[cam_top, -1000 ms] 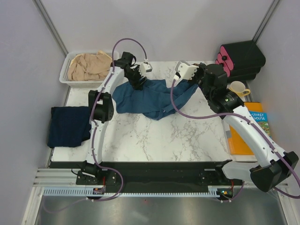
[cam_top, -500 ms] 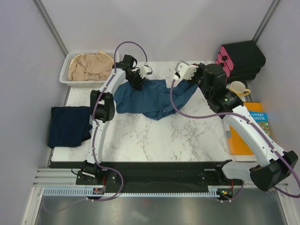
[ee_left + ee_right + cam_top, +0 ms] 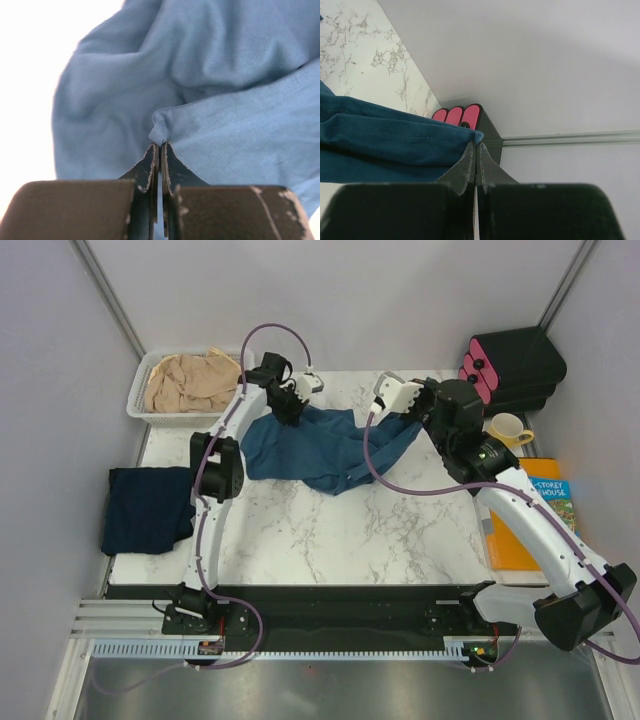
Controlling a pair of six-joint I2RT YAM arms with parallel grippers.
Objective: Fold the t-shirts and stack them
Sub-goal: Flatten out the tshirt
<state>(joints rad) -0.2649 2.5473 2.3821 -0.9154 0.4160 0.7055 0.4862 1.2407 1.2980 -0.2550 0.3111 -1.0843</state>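
A teal-blue t-shirt lies crumpled across the back middle of the marble table. My left gripper is shut on a pinched fold of the teal-blue t-shirt at its back left edge, the cloth bunching right at the left gripper tips. My right gripper is shut on the shirt's right edge; in the right wrist view a hemmed blue fold ends between the closed tips of the right gripper. A dark navy t-shirt lies folded at the table's left edge. A beige-tan t-shirt is heaped in the basket.
The white slotted basket stands at the back left corner. A black and pink box sits at the back right, with a yellow mug in front of it and an orange book along the right edge. Purple cables loop over both arms.
My left gripper has closed from wide open onto the teal shirt's back left fold and shifted slightly back. The right gripper has stayed shut on the shirt's right edge.
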